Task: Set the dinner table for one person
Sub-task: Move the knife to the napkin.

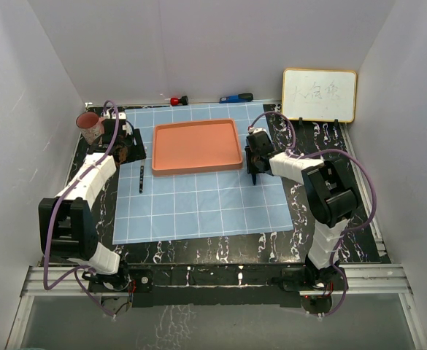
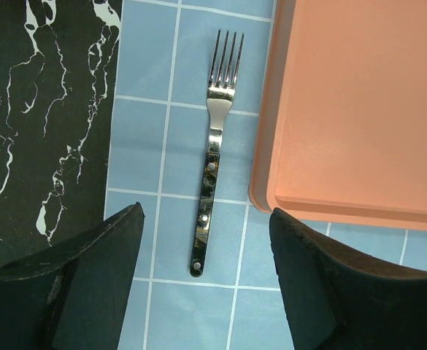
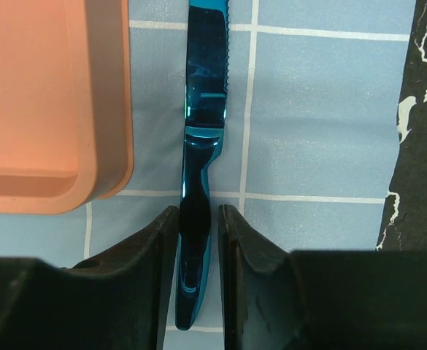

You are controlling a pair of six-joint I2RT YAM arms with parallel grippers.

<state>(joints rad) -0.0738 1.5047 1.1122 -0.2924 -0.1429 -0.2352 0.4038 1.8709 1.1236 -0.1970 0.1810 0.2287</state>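
1. Dinner table (image 1: 220, 251) — black top with white veins. A blue gridded cloth (image 1: 198, 211) covers its middle, and an orange tray (image 1: 196, 146) lies on the cloth toward the far edge, serving as the centre of the setting.
2. Fork (image 2: 212, 157): flat on the cloth, just beside the tray's left side and parallel to it, not touching, which is the customary side for a fork.
3. Left gripper (image 2: 206, 213): above the fork's handle end, jaws spread wide and holding nothing.
4. Knife (image 3: 202, 138): blue, lying along the tray's right side, close but apart, with its serrated edge turned away from the tray.
5. Right gripper (image 3: 198, 219): jaws opening around the knife handle. Whether the blade rests on the cloth cannot be told. Judged step — laying the knife, with release under way.
6. Mug (image 1: 90, 127): near the far-left corner, apart from the setting.
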